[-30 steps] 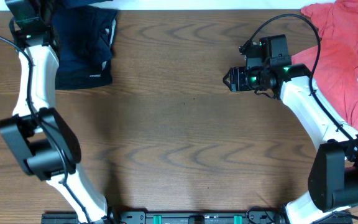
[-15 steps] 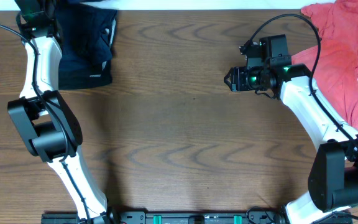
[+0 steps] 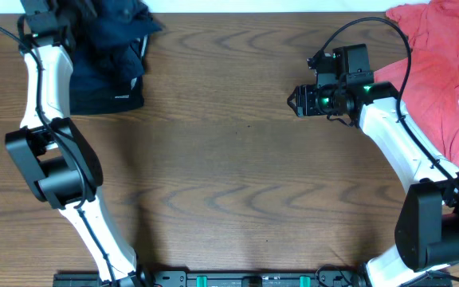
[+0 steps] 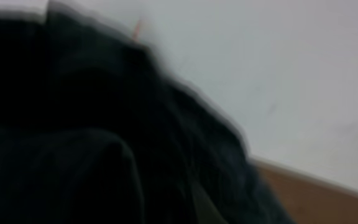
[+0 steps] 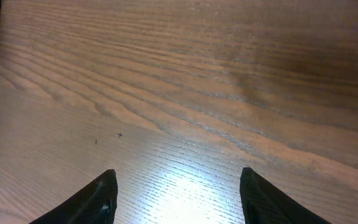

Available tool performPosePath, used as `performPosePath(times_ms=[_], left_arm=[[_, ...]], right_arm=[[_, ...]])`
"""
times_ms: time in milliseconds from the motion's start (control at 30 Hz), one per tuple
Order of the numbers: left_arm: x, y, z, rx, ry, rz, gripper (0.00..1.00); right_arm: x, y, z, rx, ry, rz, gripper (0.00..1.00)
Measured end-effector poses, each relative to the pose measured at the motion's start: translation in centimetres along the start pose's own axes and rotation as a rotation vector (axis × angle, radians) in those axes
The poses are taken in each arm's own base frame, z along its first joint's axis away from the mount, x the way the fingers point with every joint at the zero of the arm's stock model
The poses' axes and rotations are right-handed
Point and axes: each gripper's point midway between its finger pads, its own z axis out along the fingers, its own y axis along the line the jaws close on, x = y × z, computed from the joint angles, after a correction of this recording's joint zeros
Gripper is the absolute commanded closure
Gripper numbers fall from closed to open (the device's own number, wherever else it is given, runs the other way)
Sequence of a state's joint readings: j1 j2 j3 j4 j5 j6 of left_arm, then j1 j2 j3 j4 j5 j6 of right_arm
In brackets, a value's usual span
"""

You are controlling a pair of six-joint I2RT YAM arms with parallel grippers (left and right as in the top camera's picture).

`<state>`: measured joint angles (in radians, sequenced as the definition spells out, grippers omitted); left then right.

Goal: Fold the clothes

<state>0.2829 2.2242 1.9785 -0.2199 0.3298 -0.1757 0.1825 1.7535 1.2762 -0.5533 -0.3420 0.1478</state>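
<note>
Right gripper [image 5: 176, 190] idles released above the surface [image 3: 213, 159]; left gripper [image 3: 74, 9], grip unreadable, presumably lays down the eleven-o'clock navy garment [image 3: 106, 76].

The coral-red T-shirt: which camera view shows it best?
Overhead: the coral-red T-shirt lies crumpled at the right edge of the table, print visible. Left wrist shows blurred dark fabric; right wrist only wood and the right claw.

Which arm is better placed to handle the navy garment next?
Left. The left arm is at the navy garment; dark fabric fills about half its wrist view. The right pincer hangs open over bare table, across from it.
</note>
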Motion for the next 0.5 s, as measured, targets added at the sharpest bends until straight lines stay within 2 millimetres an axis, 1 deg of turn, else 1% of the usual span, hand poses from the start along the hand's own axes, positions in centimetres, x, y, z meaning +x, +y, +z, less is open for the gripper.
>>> performPosePath(times_ms=[67, 200, 267, 333, 367, 400, 433, 467, 500], left_arm=[[2.0, 1.8, -0.4, -0.040, 0.088, -0.049, 0.94], [4.6, 4.9, -1.7, -0.103, 0.202, -0.155, 0.94], [5.9, 6.0, -2.4, -0.119, 0.258, -0.208, 0.94], [7.5, 6.5, -3.3, -0.126, 0.333, -0.261, 0.83], [8.3, 6.6, -3.7, -0.131, 0.369, -0.278, 0.63], [9.2, 6.6, -4.3, -0.137, 0.409, -0.302, 0.53], [10.0, 6.6, -4.7, -0.144, 0.445, -0.324, 0.41], [10.7, 6.4, -5.2, -0.146, 0.478, -0.333, 0.36], [11.4, 6.3, -5.7, -0.147, 0.512, -0.345, 0.33]], right_arm=[[0.0, 0.0, 0.0, 0.000, -0.001, -0.001, 0.39], [-0.2, 0.0, 0.0, 0.002, -0.006, -0.002, 0.38], [-0.3, 0.0, 0.0, 0.001, -0.012, -0.004, 0.38], [-0.4, 0.0, 0.0, 0.002, -0.018, -0.006, 0.38], [-0.5, 0.0, 0.0, 0.002, -0.020, -0.007, 0.38], [-0.5, 0.0, 0.0, 0.003, -0.020, -0.007, 0.38], [-0.5, 0.0, 0.0, 0.003, -0.021, -0.007, 0.37], [-0.5, 0.0, 0.0, 0.003, -0.020, -0.006, 0.37], [-0.5, 0.0, 0.0, 0.003, -0.021, -0.007, 0.37]])
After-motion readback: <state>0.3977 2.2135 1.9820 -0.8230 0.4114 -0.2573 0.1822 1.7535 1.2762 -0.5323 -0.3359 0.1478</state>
